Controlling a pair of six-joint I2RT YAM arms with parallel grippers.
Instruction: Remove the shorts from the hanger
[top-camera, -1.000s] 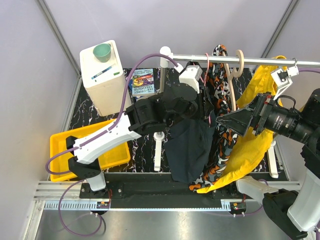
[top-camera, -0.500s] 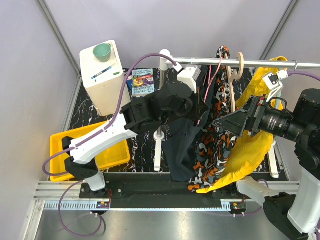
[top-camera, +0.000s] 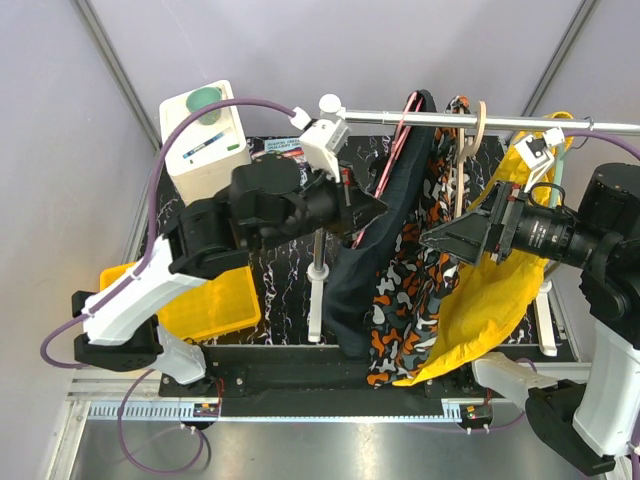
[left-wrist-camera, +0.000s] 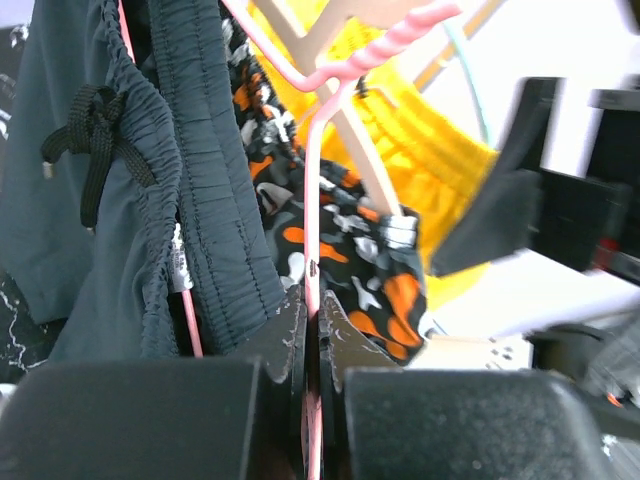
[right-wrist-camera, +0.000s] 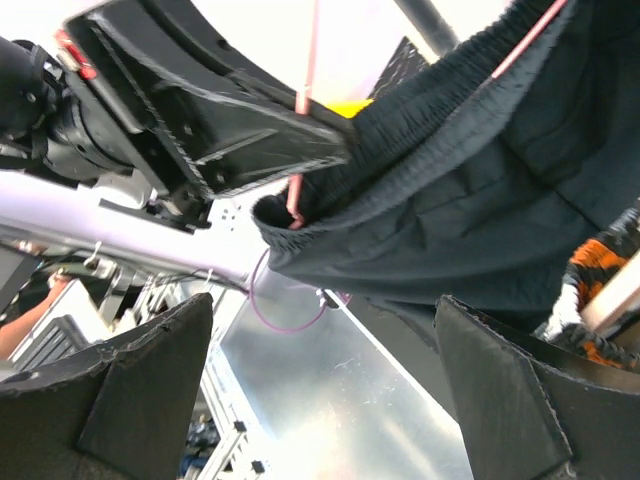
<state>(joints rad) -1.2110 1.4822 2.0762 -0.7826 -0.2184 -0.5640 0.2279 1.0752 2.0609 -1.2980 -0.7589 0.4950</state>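
1. Rail: the hanger's hook is up beside it, but I cannot tell whether the hook is seated. A sideways pull could drag the neighbouring clothes along the rail.
2. Yellow garment and patterned garment: both hang just beside the shorts. The right jaws are spread wide, empty, and face the shorts from that side. Closing off-line could gather the wrong cloth.
3. Shorts: they hang on the hanger below the rail, between the post and the patterned garment, above the tabletop. The waistband is bunched over the wire. It may catch, so a tug would tilt the hanger rather than free the cloth.
4. Hanger: the left jaws are pressed together on its wire. The wire is thin, so it could twist or slip in that pinch.
5. Drawstring: the knotted cord could snag on the wire.
6. Materials, same order:
   - Rail: a straight, bright metal tube.
   - Yellow garment: smooth, limp cloth.
   - Patterned garment: an orange, black and white print.
   - Shorts: dark, matte woven fabric with a ribbed, gathered elastic waistband.
   - Hanger: pink wire, twisted at the neck.
   - Drawstring: black braided cord, tied in a bow.
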